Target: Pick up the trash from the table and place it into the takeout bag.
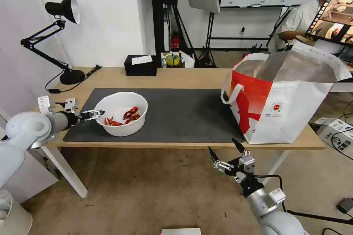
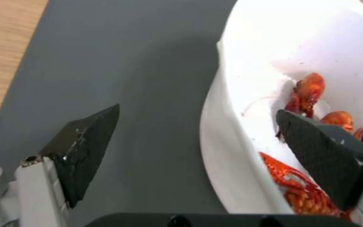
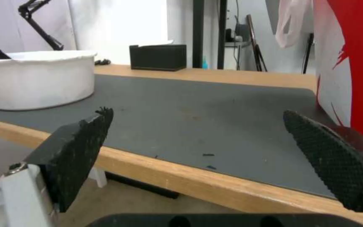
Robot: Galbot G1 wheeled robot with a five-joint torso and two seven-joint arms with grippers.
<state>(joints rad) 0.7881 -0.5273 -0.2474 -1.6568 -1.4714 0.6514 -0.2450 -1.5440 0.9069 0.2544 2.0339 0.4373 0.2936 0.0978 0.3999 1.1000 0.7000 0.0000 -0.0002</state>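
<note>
A white bowl (image 1: 121,117) of red shells (image 1: 128,114) stands on the left part of the dark grey mat (image 1: 184,114) on the light-wood table (image 1: 176,78). My left gripper (image 1: 98,113) is at the bowl's left rim and is open. In the left wrist view the left gripper (image 2: 198,110) straddles the bowl's wall (image 2: 232,151), one finger (image 2: 85,148) over the mat and the other finger (image 2: 320,154) inside above the shells (image 2: 299,192). The takeout bag (image 1: 283,106), white with a red panel, stands open at the table's right end. My right gripper (image 1: 221,145) hangs open in front of the table's front edge, left of the bag.
A black tissue box (image 1: 141,65) sits at the table's back edge and a yellow tape roll is behind the table. A black desk lamp (image 1: 62,40) stands at the back left corner. A grey box (image 1: 336,130) lies on the floor to the right.
</note>
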